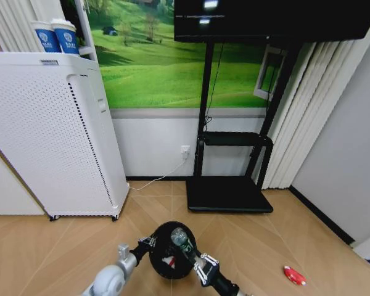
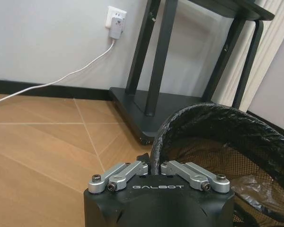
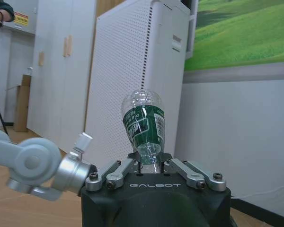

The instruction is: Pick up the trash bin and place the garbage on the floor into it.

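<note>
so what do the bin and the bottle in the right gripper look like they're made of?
Trash bin: looks like black metal mesh, matte, with a crinkled black plastic liner folded over the rim; fine grid visible inside. The left gripper is clamped on its rim.
Bottle: clear, glossy thin plastic with a green printed label; see-through with highlights. The right gripper holds it.

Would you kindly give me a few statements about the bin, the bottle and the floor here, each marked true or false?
1. The left tool grips the trash bin by its rim. True.
2. The right tool holds a red scrap. False: it holds a clear bottle with a green label.
3. A red scrap lies on the floor to the robot's right. True.
4. The bin stands on the black stand. False: it is over the wooden floor, before the stand.
</note>
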